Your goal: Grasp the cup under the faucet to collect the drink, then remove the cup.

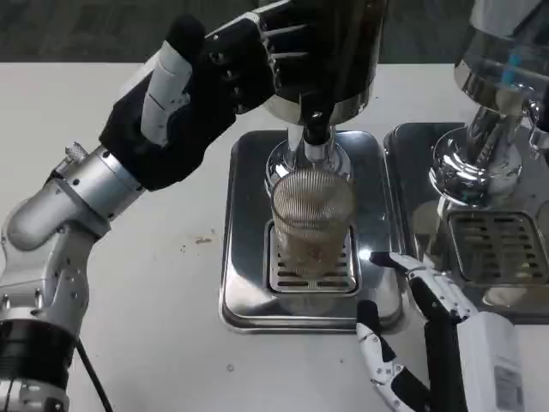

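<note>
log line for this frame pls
phase: left hand moving | cup: on drip tray under faucet, unheld | left hand: at dispenser | right hand: open, beside tray

No readable text is showing anywhere. A small label on the white back of the right hand (480, 360) is carrying fine print, but it is appearing too blurred to read.

The cup (312, 221) is a clear ribbed glass standing upright on the slotted grate of the drip tray (249, 283), directly under the faucet (315, 137). It sits up and to the left of the right hand (429, 335), apart from its fingers, and below the left hand (206, 86).
</note>
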Tool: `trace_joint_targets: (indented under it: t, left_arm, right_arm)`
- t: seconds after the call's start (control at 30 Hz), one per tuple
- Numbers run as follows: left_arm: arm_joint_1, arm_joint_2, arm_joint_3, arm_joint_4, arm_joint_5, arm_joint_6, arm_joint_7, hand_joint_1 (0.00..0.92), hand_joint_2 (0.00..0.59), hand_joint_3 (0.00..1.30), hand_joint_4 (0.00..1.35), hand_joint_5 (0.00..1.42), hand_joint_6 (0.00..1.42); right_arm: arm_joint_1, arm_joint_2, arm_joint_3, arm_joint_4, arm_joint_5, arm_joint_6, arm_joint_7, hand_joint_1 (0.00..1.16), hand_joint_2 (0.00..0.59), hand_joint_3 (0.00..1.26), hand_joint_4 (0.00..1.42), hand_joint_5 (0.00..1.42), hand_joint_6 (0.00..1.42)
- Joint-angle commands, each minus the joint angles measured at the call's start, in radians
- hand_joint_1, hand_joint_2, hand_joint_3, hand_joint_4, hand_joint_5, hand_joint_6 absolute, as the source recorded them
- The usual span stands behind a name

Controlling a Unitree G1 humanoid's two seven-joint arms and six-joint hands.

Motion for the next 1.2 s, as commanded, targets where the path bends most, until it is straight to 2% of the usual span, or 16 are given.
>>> trace_joint_targets:
  t: [0.03, 0.37, 0.77, 0.97, 1.2]
  left_arm:
    - [-0.045, -0.013, 0.007, 0.055, 0.065, 0.018, -0.025, 0.0, 0.087, 0.2, 0.18, 0.25, 0.16]
    - [-0.086, -0.02, -0.013, 0.162, 0.195, -0.011, -0.073, 0.0, 0.087, 0.16, 0.13, 0.21, 0.13]
    - [-0.122, 0.004, -0.055, 0.253, 0.345, -0.201, -0.082, 0.0, 0.078, 0.2, 0.18, 0.22, 0.13]
    - [-0.125, 0.022, -0.084, 0.279, 0.394, -0.289, -0.077, 0.0, 0.077, 0.21, 0.17, 0.16, 0.0]
    - [-0.125, 0.048, -0.11, 0.288, 0.449, -0.382, -0.038, 0.0, 0.077, 0.21, 0.15, 0.11, 0.0]
  right_arm:
    - [0.007, 0.009, 0.001, 0.003, 0.004, -0.01, -0.02, 0.44, 0.452, 0.37, 0.31, 0.3, 0.39]
    - [0.005, 0.01, 0.001, 0.007, 0.012, -0.014, -0.017, 0.44, 0.452, 0.37, 0.31, 0.3, 0.39]
    - [0.0, 0.01, 0.001, 0.017, 0.026, -0.022, -0.014, 0.44, 0.452, 0.37, 0.31, 0.31, 0.39]
    - [-0.001, 0.011, 0.001, 0.02, 0.027, -0.024, -0.014, 0.44, 0.452, 0.37, 0.32, 0.31, 0.39]
    - [-0.006, 0.011, -0.001, 0.025, 0.033, -0.027, -0.012, 0.44, 0.452, 0.37, 0.32, 0.31, 0.39]
